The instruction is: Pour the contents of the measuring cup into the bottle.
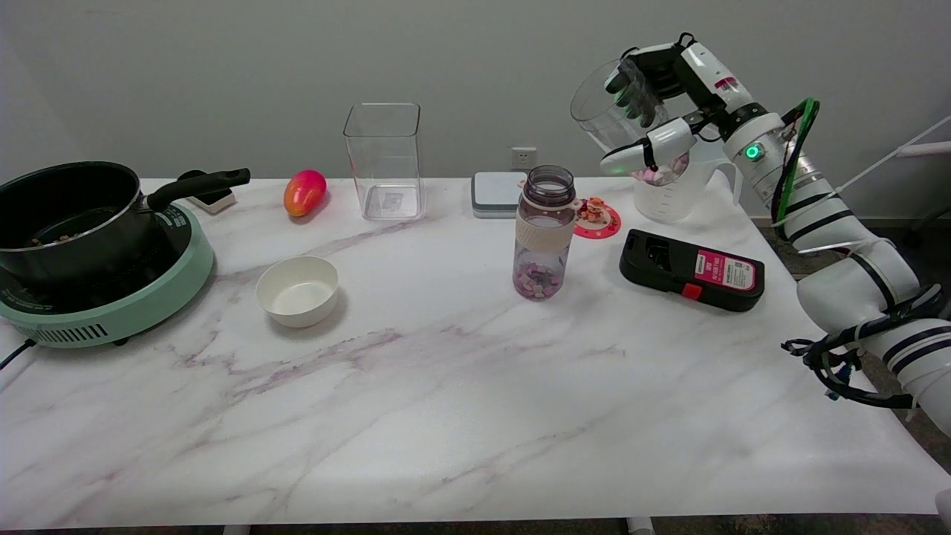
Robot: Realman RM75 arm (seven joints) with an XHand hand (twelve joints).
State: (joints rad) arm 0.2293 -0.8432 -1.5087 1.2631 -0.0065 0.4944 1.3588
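Fingers (633, 95) wrapped around the clear measuring cup (620, 126), thumb across its lower wall; right hand (654, 111) holds it aloft, tilted leftward, pink-white bits pooled at its base. Bottle (544, 232) stands open on the table (461, 401), well apart, down-left, some bits inside. Step in hand: turn the cup in place. Next: bring the rim over the narrow mouth, then tip slowly.

single head view, camera above the near edge of the marble table (446, 416), angled down and across toward the grey back wall (223, 67), wide framing, full tabletop in view, right arm (839, 245) entering from lower right
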